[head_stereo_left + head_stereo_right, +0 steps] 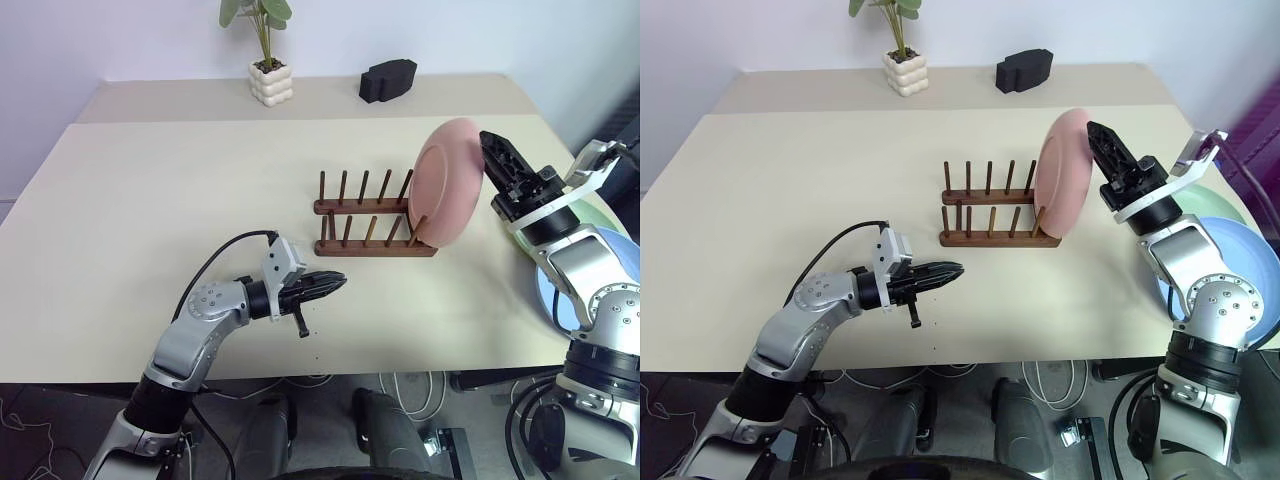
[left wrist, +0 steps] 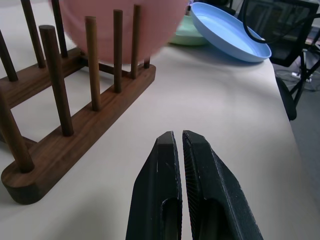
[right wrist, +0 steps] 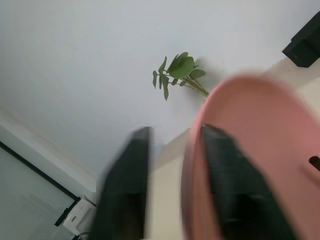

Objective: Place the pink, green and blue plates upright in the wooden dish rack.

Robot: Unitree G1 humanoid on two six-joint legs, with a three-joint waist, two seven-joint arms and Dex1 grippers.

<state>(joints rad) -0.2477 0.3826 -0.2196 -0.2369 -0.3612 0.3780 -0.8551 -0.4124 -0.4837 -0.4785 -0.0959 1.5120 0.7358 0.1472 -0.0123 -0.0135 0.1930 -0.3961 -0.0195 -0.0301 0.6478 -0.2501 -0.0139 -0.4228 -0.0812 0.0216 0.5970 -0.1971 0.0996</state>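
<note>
Plates are the business here, and one of the three is at the rack. Starting from the left, the left end effector (image 1: pixel 335 281) hovers low over the counter (image 1: pixel 150 200) with its two black fingers pressed together on nothing, pointing toward the wooden dish rack (image 1: pixel 372 228), near its front bar but apart from it. The rack sits mid-counter, most of its peg slots bare. At its right end the pink plate (image 1: pixel 447 180) stands nearly upright, tilted a little, its lower edge down among the last pegs. Just right of it, the right end effector (image 1: pixel 1102 140) has its fingers parted either side of the plate's upper rim; whether they touch the rim or have let go is not clear. Further right, partly behind that arm, the green plate (image 2: pixel 186 35) and the blue plate (image 2: pixel 230 32) lie near the counter's edge, the blue overlapping the green. By my reading, one plate is all but seated and two remain to be fetched and slotted.
</note>
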